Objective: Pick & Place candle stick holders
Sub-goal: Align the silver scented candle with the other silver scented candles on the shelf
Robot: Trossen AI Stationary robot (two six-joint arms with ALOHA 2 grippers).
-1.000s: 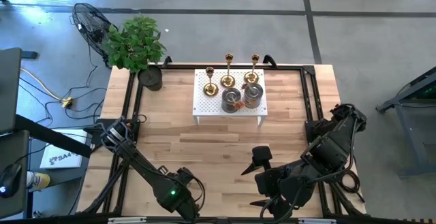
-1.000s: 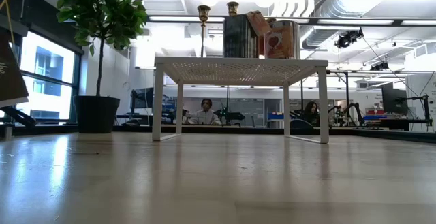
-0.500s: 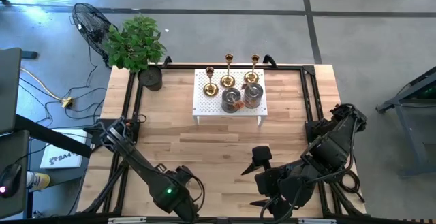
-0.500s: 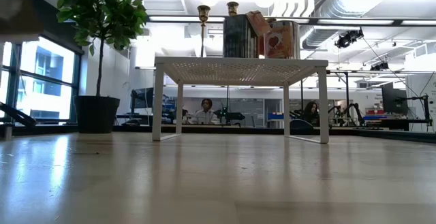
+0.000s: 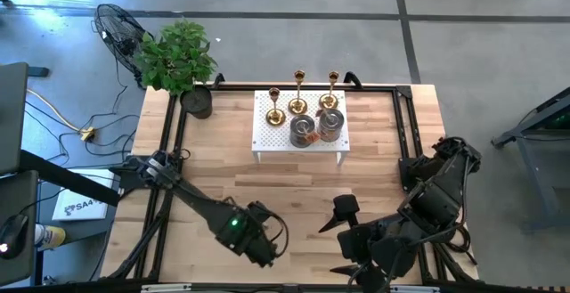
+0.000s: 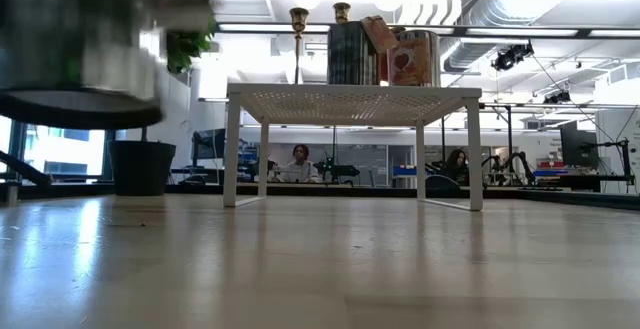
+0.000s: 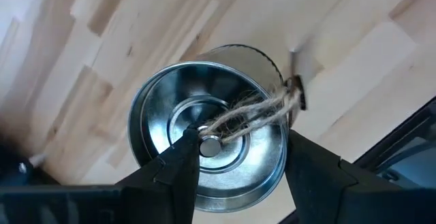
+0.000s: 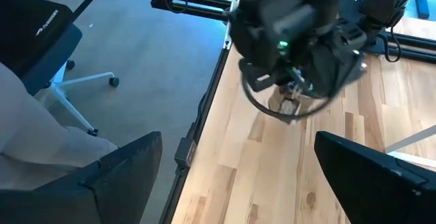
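A robotics lab or open workshop hall: the pale butcher-block wooden tabletop (image 5: 285, 186) in a black metal frame stands on a grey concrete floor (image 5: 481, 52). Exposed silver ventilation ducts (image 6: 500, 9) run overhead, and people sit at distant workstations (image 6: 300, 164) beyond a black floor fan (image 5: 116, 28).

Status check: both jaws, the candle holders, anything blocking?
Left gripper shut on silver tin, carrying it. Right gripper open, waiting. Other holders on white stand. Path looks clear.
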